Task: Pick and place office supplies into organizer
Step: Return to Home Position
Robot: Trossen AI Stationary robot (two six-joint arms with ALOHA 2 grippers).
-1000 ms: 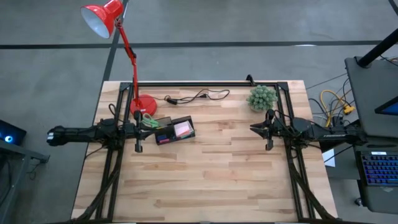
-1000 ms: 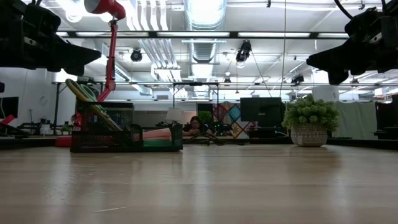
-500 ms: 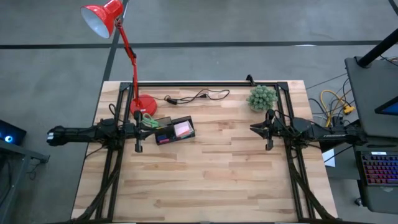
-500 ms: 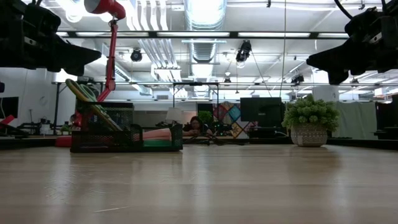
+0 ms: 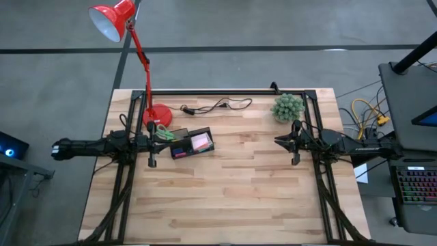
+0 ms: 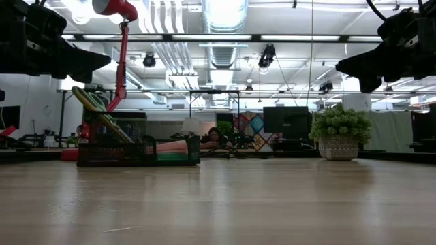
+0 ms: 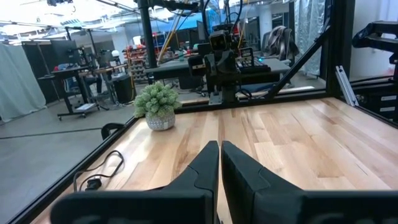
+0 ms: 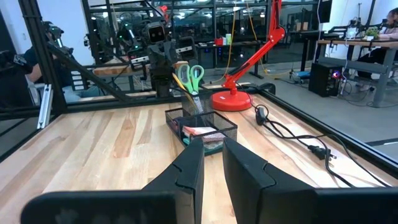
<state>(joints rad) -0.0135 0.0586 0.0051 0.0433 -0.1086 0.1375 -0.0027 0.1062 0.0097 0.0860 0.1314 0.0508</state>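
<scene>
At the table's 10 o'clock, the organizer point(image 5: 193, 145) holds the green-handled scissors point(image 5: 162, 131), leaning, and the pink sticky-note pad point(image 5: 200, 141), flat. Left gripper point(image 5: 153, 143) hangs raised just off its 9 o'clock end, fingers pressed together, empty; right gripper point(image 5: 280, 141) at 3 o'clock, well apart, narrow slit, empty. Homing judgement: draw the left arm straight back toward 9 o'clock, kept high, clear of the scissor handles.
</scene>
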